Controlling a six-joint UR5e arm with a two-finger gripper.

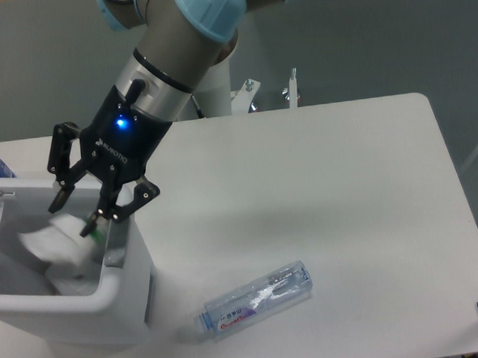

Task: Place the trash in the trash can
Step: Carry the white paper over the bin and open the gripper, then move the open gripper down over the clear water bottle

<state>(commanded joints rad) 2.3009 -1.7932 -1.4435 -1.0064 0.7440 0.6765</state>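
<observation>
Above the trash can (126,316) at the tabletop's left edge, your tool (77,213) has its fingers spread, the paper wad (52,239) dropping inside; the red-labelled bottle (254,300) waits near the front edge.

**One fixed camera, high and in front of the table**

A single view only, so no second view shares the scene; the camera sits above the near edge of the table (345,181) and looks down and across it toward the far edge, where the arm's base column (213,91) rises; the tilt is steep enough that the tabletop fills most of the frame, with grey floor beyond the far and right edges; the range is middling, near enough to read the bottle (254,300) label's colours by the near edge; the trash can (109,305) at the near left corner is cut by the left frame edge; the arm's upper links run out of the top.
</observation>
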